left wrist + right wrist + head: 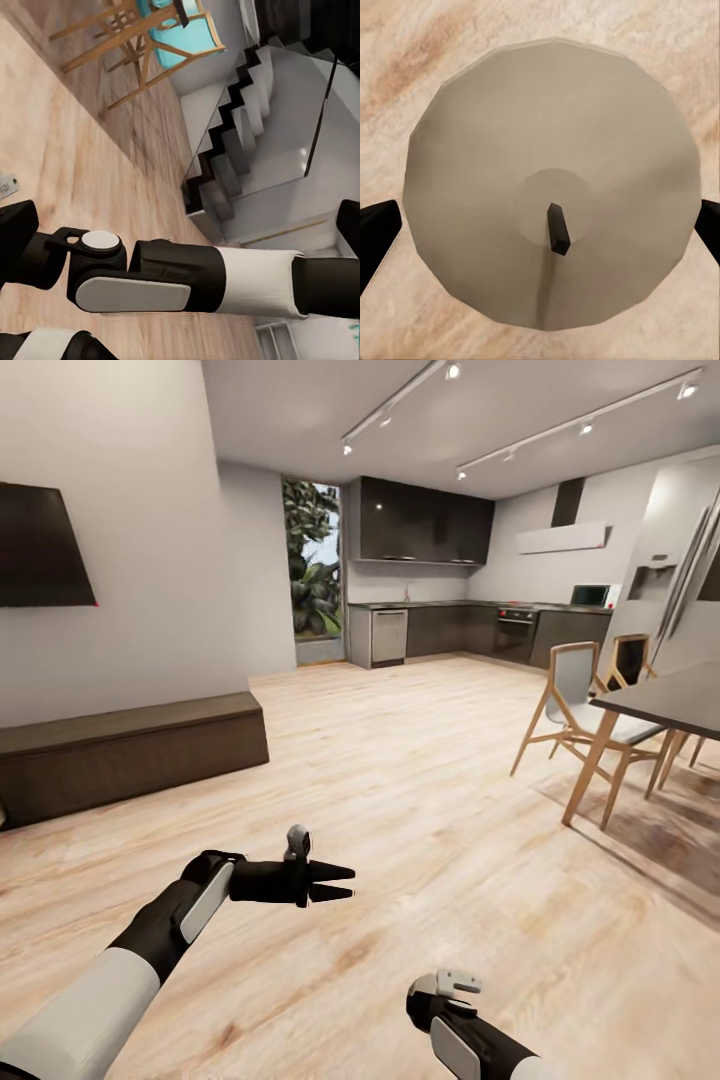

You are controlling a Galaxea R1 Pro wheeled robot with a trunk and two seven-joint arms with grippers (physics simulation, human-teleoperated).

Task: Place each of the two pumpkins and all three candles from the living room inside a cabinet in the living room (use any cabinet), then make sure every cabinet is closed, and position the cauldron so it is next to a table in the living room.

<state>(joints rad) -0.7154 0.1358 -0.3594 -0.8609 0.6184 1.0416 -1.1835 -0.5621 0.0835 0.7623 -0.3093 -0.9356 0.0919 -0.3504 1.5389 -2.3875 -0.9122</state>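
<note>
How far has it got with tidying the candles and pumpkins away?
Nothing looks finished yet. In hand: a candle sits between the right gripper's fingers in the right wrist view, over bare floor; whether they actually grip it is hard to tell. The left gripper is open and empty. The cabinet under the TV looks closed. Left: stowing everything and moving the cauldron.

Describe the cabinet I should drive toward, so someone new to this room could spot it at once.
Start at the black TV screen on the white left wall. Directly beneath it, on the wood floor against that wall, runs the cabinet, a long low dark brown unit. Unlike the glossy dark kitchen cabinets at the far end, it is matte, knee-low and stands alone.
</note>
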